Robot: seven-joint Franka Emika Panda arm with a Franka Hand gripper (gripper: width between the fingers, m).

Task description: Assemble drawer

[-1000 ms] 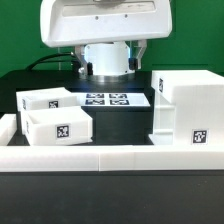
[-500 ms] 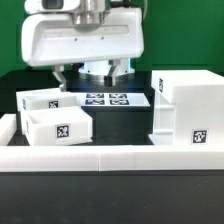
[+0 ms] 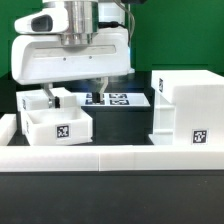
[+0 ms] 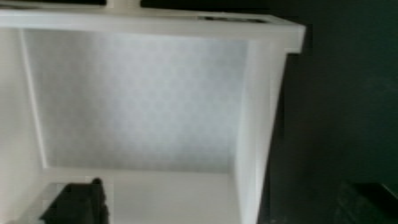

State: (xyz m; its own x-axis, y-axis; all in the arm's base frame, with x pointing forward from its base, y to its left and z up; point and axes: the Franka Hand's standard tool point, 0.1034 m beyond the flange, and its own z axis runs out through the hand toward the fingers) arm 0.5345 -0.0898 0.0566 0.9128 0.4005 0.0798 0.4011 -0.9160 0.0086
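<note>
Currently gripper (image 3: 75,95) hovers low over front tray, fingers (image 4: 71,205) spread wide, gripping nothing. Rear tray sits just beside it; case (image 3: 185,105) stands at exterior view's right.

I am looking down into a white box tray (image 4: 160,100). It fills most of what I see. Its thin walls stand up around a flat white floor. One of my dark fingers (image 4: 75,203) shows over the tray, close to one wall. Past the other wall is the dark table (image 4: 347,120).
</note>
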